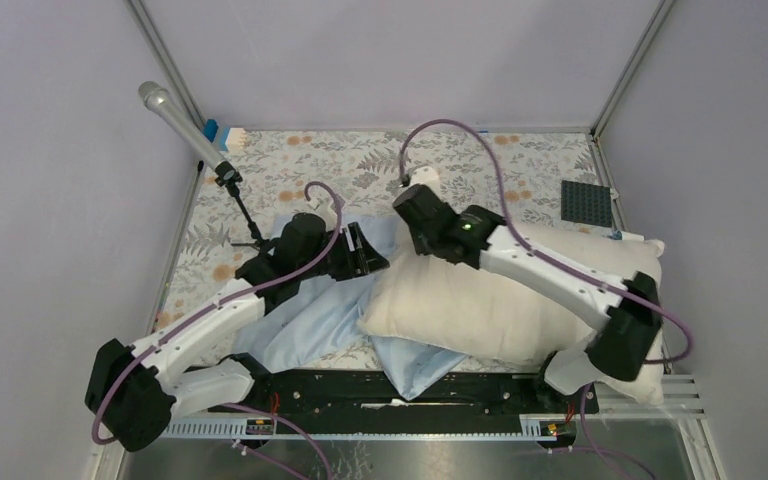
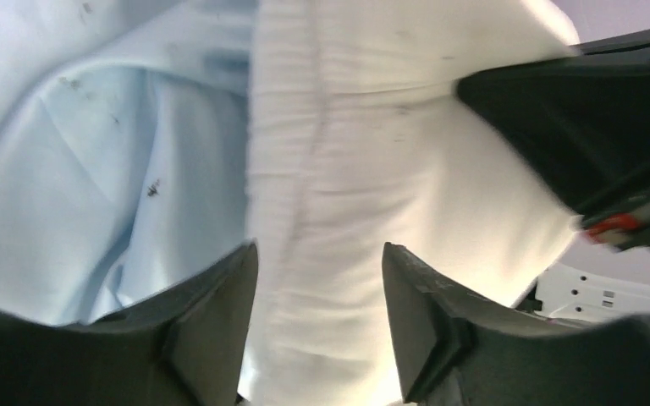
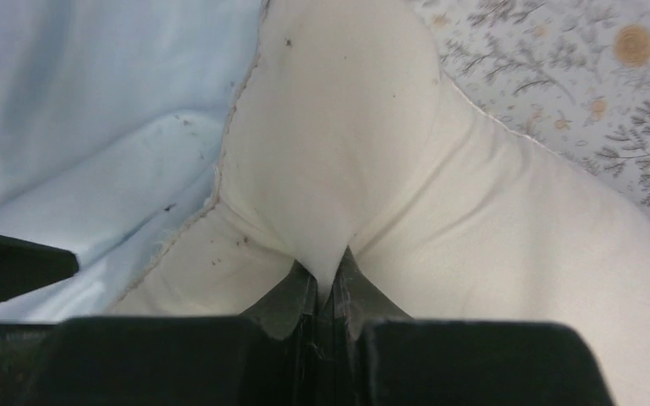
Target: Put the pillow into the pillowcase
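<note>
The cream pillow (image 1: 505, 300) lies across the middle and right of the table, over the light-blue pillowcase (image 1: 305, 320), which spreads to the left and pokes out under its near edge. My right gripper (image 1: 415, 205) is shut on a pinch of the pillow (image 3: 347, 152) near its far-left corner, and the pillowcase (image 3: 93, 110) lies just left of it. My left gripper (image 1: 365, 250) is open. In its wrist view the left gripper (image 2: 320, 271) has a fold of the pillow (image 2: 355, 169) between its spread fingers (image 2: 220, 321), and the pillowcase (image 2: 93, 169) is on the left.
A floral tablecloth (image 1: 360, 160) covers the table. A microphone on a stand (image 1: 175, 115) leans in at the far left, next to a blue and white block (image 1: 222, 135). A dark studded plate (image 1: 587, 202) lies at the far right. A metal rail (image 1: 410, 425) runs along the near edge.
</note>
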Robot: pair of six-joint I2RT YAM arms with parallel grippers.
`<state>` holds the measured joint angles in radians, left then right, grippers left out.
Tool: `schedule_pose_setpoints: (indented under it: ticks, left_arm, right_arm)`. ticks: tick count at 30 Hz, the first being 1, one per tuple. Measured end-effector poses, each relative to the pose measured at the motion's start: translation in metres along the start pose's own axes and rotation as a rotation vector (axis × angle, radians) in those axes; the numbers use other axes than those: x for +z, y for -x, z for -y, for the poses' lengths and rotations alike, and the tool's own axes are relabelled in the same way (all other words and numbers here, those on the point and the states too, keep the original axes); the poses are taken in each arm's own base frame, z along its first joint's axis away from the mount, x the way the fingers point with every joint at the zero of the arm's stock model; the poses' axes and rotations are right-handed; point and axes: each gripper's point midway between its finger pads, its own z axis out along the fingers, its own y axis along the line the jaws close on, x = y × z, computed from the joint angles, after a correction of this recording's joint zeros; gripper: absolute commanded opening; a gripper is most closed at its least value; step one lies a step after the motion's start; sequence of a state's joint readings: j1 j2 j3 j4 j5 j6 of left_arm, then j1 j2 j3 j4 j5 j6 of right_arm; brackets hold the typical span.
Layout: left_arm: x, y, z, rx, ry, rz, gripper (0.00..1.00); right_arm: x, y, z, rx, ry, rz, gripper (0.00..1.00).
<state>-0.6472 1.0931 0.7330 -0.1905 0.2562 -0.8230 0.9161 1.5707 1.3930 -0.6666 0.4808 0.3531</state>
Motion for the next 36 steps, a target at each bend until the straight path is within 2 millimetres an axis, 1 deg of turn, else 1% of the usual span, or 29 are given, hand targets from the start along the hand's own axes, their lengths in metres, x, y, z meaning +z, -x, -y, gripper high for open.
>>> schedule_pose_setpoints:
  ticks: [2,4,5,8,10,12,14,17,19,21,23,25,26,30,33,36]
  left_arm:
    - [-0.011,0.010,0.008,0.016,-0.003,0.039,0.71]
    - [-0.022,0.022,0.016,0.023,-0.005,0.092,0.78]
    - [-0.028,0.029,0.019,0.025,-0.005,0.127,0.81]
    - [-0.040,0.040,0.023,0.026,0.002,0.189,0.84]
    - [-0.039,0.041,0.020,0.023,0.016,0.192,0.86]
    - [-0.031,0.038,0.014,0.017,0.038,0.167,0.89]
    - [-0.017,0.029,0.006,0.013,0.069,0.122,0.90]
    - [0.006,0.002,-0.001,0.026,0.108,0.022,0.90]
    - [0.022,-0.021,-0.002,0.048,0.120,-0.049,0.89]
    - [0.038,-0.048,-0.002,0.076,0.129,-0.126,0.89]
    - [0.052,-0.073,-0.004,0.102,0.142,-0.194,0.89]
    - [0.064,-0.093,-0.003,0.133,0.155,-0.252,0.88]
    - [0.071,-0.101,0.000,0.150,0.155,-0.270,0.88]
    - [0.093,-0.115,0.014,0.212,0.128,-0.273,0.88]
    - [0.109,-0.120,0.025,0.286,0.108,-0.208,0.88]
    - [0.120,-0.125,0.037,0.350,0.081,-0.143,0.88]
  right_arm:
    - [-0.023,0.014,0.013,0.053,0.015,0.063,0.00]
    - [-0.052,0.032,0.035,0.120,0.007,0.146,0.00]
    - [-0.069,0.040,0.050,0.159,-0.004,0.199,0.00]
    - [-0.108,0.054,0.079,0.241,-0.022,0.311,0.00]
    - [-0.131,0.059,0.093,0.286,-0.016,0.371,0.00]
    - [-0.151,0.060,0.103,0.325,0.001,0.425,0.00]
    - [-0.166,0.059,0.112,0.354,0.018,0.464,0.00]
    - [-0.187,0.056,0.124,0.399,0.045,0.522,0.00]
    - [-0.201,0.056,0.130,0.428,0.064,0.559,0.00]
    - [-0.213,0.055,0.137,0.458,0.084,0.597,0.00]
    - [-0.222,0.055,0.141,0.481,0.103,0.628,0.00]
    - [-0.230,0.054,0.144,0.500,0.125,0.658,0.00]
    - [-0.233,0.053,0.145,0.510,0.135,0.673,0.00]
    - [-0.246,0.051,0.150,0.543,0.176,0.725,0.00]
    - [-0.255,0.051,0.154,0.567,0.194,0.756,0.00]
    - [-0.261,0.051,0.157,0.589,0.206,0.774,0.00]
